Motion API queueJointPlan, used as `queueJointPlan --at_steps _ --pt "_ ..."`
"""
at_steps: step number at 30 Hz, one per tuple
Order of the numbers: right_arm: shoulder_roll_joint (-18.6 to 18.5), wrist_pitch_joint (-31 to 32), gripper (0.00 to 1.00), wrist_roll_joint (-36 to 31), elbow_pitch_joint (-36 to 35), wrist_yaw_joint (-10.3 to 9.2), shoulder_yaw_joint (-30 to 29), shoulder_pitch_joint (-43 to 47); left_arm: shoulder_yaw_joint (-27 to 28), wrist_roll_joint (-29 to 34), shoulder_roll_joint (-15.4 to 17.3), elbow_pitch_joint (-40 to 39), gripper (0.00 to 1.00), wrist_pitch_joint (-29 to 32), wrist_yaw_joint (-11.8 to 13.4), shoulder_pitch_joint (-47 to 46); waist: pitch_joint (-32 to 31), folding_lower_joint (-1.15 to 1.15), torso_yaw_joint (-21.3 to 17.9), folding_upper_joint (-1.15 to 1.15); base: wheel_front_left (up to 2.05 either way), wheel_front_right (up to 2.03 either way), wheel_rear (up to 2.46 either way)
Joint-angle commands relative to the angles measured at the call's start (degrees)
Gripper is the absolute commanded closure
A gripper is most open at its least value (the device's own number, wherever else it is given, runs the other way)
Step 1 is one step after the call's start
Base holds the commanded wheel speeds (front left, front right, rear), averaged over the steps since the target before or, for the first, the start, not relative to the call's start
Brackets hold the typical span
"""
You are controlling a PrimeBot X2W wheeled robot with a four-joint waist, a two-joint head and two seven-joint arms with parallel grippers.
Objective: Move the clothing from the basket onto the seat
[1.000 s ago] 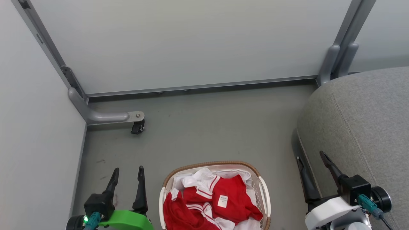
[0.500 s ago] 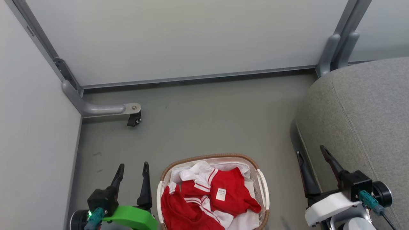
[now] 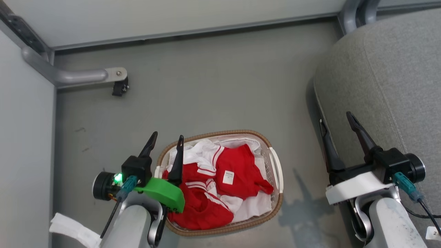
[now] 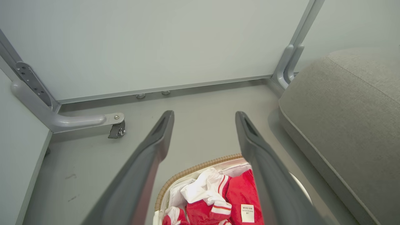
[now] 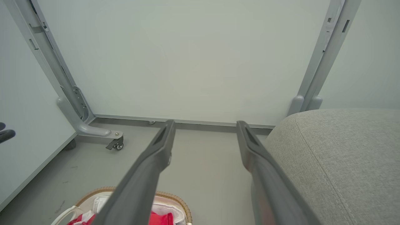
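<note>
Clothing point(image 3: 241, 168) lies heaped in the basket point(image 3: 220, 132) at my 6 o'clock, seat point(image 3: 389, 79) at 3. Left fingers point(image 3: 178, 158) gape empty over its 9 o'clock rim, right fingers point(image 3: 360, 132) likewise beside the seat. Light, limp fabric, I reckon: pinch the red bunch by the label point(image 3: 228, 177).

seat point(image 3: 389, 69) cut off at right edge, clothing point(image 3: 243, 162) label point(image 3: 227, 177) print unreadable (too small)

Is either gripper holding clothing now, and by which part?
Nothing is held. The left gripper is open over the basket's left edge, the right gripper open beside the seat; the clothing lies in the basket.
</note>
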Motion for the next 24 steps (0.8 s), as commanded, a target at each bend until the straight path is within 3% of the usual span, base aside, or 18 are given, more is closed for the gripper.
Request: queueJointPlan --at_steps 1,12,24 --pt "-0.2 -0.3 0.0 0.4 -0.4 0.0 0.1 -1.6 -0.4 1.4 0.4 1.8 0.0 0.0 -0.3 -2.6 8.9 0.0 -4.1 0.0 0.0 0.0 0.0" --pt "-0.2 -0.3 0.0 3.6 -1.3 0.0 2.9 -6.8 -3.8 7.9 2.1 17.7 0.0 0.0 -1.8 -12.7 20.0 0.0 -9.5 0.0 0.0 0.0 0.0" --pt "-0.2 -0.3 0.0 7.1 -2.2 0.0 4.8 -9.8 -6.1 9.5 4.2 30.2 0.0 0.0 -2.1 -19.6 28.2 0.0 -13.3 0.0 0.0 0.0 0.0"
